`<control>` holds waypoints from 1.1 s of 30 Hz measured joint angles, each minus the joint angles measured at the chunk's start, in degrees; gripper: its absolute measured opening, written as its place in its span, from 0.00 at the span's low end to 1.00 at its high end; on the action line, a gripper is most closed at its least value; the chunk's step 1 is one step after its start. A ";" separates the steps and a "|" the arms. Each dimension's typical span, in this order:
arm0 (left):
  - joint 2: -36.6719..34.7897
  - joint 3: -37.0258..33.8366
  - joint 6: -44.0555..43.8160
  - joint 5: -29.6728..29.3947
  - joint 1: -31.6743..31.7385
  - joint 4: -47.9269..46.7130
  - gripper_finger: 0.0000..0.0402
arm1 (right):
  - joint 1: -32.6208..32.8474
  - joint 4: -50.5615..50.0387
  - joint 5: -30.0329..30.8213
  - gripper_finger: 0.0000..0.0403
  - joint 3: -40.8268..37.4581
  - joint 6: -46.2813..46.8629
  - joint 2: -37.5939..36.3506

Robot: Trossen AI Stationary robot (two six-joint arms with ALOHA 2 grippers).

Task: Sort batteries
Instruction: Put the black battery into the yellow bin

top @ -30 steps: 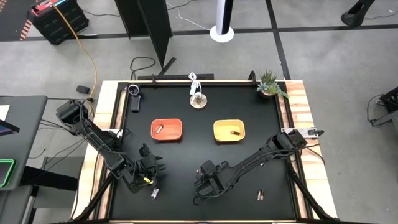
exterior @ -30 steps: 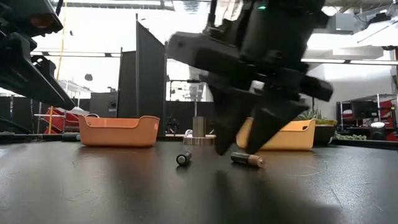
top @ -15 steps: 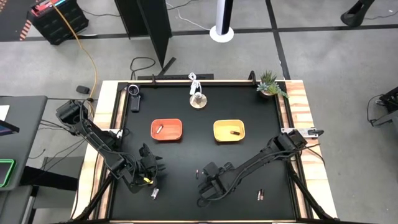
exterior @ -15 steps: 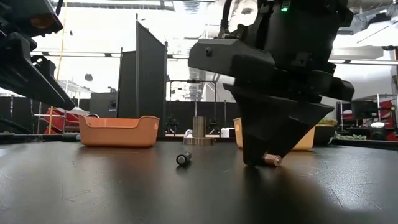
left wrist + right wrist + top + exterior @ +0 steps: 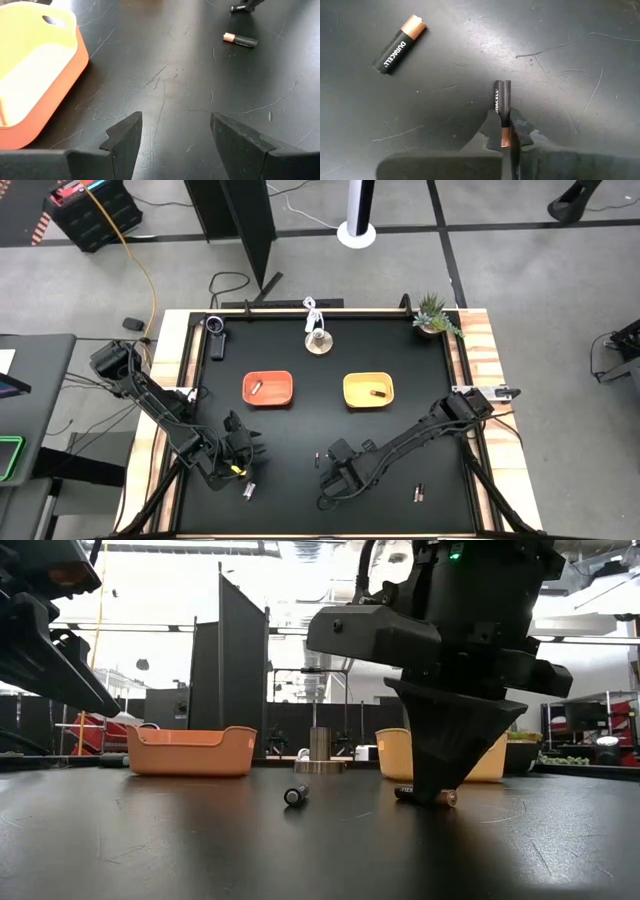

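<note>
Clamping a dark battery (image 5: 503, 112) against the table (image 5: 300, 430), the right gripper (image 5: 506, 134) is pinching shut while the left gripper (image 5: 175, 131) is waiting spread apart.

From overhead we look straight down on the whole tabletop (image 5: 320, 420). The low view sits at surface height, facing the room. Both wrist views hang close above the tabletop, sharing one dark battery (image 5: 398, 44) nearby.

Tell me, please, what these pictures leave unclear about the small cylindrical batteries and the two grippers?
- Low view: right gripper hides most of the dark copper-tipped battery it clamps.
- High view: contents of the orange tray and yellow tray too small to identify.
- Left wrist view: left gripper open; picture edge cuts off another battery.
</note>
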 joint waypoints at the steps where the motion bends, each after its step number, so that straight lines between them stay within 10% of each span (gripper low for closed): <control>1: 0.00 0.00 0.00 0.00 0.00 0.00 0.57 | -0.07 0.00 0.03 0.02 0.00 -0.09 0.00; 22: 0.00 0.00 0.02 0.00 0.00 0.00 0.57 | -0.77 -10.22 6.39 0.01 9.46 -8.01 0.59; 33: 0.00 0.00 0.02 0.02 0.00 0.00 0.57 | -2.04 -10.95 21.49 0.01 23.70 -26.52 0.39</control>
